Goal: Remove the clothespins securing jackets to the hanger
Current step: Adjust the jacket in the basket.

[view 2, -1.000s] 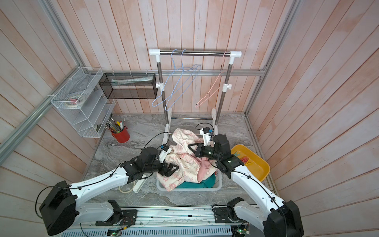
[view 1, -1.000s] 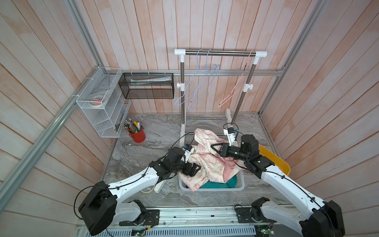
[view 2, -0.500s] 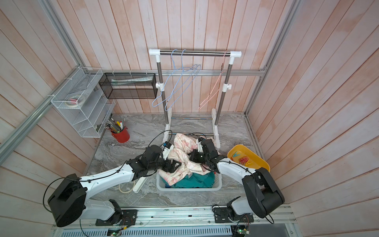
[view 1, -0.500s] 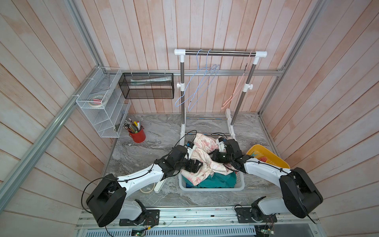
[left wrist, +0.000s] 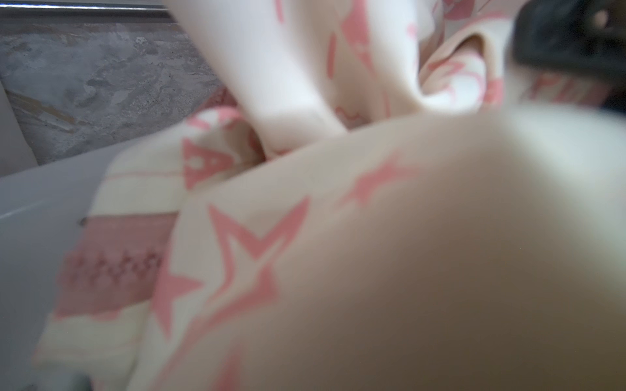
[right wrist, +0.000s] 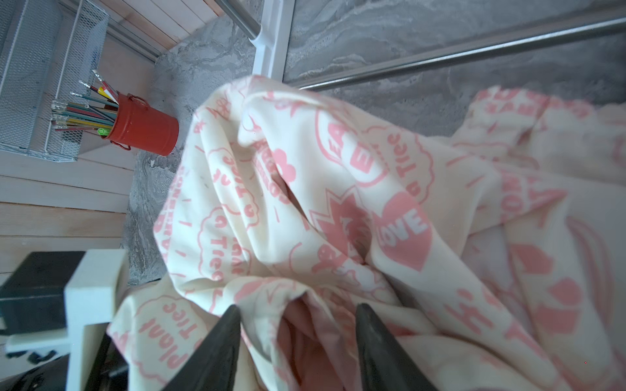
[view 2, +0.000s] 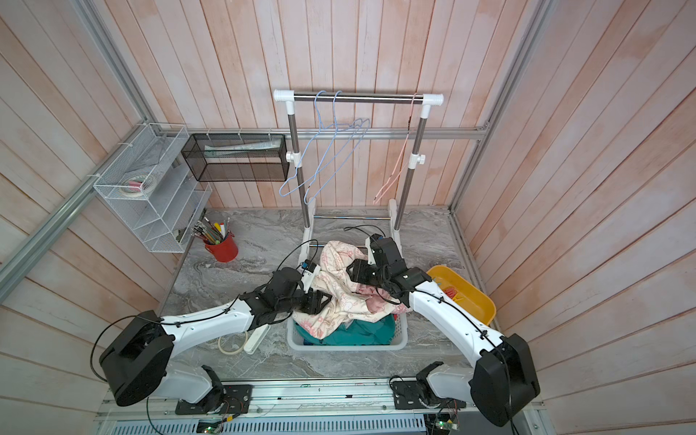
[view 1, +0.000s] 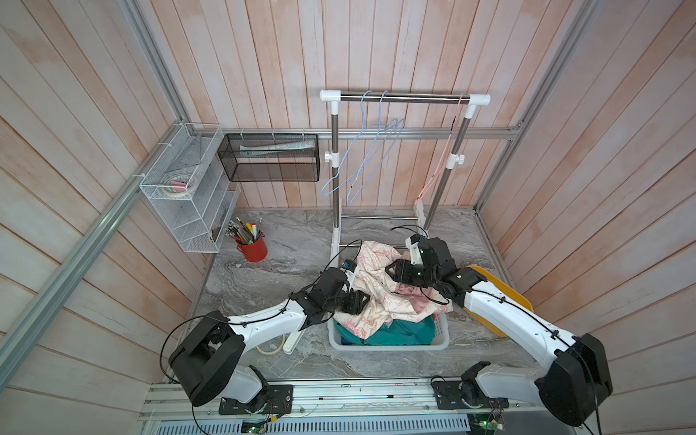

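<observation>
The only clothespins you can see are small red bits in the tray. None shows on the cream jacket, heaped in the basket over the teal jacket. Your right gripper stands apart, astride a fold; pulling away could hook the cloth and drag it out. Your left gripper presses into cloth, and it is part open. It may snag too.

Left arm, right arm: white shells, black joints, thin black cables clipped along. Left tool, right tool: black, tapered fingers.
</observation>
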### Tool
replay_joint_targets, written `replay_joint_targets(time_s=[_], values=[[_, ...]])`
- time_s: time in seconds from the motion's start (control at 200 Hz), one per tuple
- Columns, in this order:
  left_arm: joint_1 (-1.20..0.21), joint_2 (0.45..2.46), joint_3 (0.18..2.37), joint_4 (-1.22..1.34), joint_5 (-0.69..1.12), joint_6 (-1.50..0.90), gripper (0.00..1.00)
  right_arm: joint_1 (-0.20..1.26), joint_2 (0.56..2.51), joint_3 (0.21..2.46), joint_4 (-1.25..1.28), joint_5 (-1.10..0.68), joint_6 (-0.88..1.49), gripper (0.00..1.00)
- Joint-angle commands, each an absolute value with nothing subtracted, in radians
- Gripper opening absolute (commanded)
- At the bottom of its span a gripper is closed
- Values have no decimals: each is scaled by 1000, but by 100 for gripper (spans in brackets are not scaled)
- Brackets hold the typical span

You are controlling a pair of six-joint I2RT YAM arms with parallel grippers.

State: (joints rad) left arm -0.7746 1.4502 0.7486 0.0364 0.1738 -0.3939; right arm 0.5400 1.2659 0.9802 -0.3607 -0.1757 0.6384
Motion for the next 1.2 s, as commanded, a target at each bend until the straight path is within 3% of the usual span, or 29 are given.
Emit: replay_joint_targets(time_s=[0.0, 0.265, 0.47, 0.61, 0.82, 1.035, 1.195], values=[[-767, 1444, 698, -82, 127, -401, 63, 538, 1262, 1076, -483, -114, 580, 58], [-767, 1416, 696, -92, 125, -401, 63, 483, 1446, 1238, -450, -57, 463, 61], [-767, 1402, 686, -89, 119, -410, 64, 465, 1608, 1275, -366, -135, 409, 61], [-767, 1398, 687, -99, 106, -408, 65, 514, 1650, 1279, -361, -234, 404, 54], [-767, 1413, 680, -89, 100, -416, 65, 580, 1581, 1177, -369, -319, 474, 34], [-767, 1424, 674, -79, 106, -420, 66, 648, 1561, 1063, -365, -318, 526, 33], [-767, 1478, 697, -81, 107, -428, 66, 618, 1685, 1080, -384, -272, 508, 30]])
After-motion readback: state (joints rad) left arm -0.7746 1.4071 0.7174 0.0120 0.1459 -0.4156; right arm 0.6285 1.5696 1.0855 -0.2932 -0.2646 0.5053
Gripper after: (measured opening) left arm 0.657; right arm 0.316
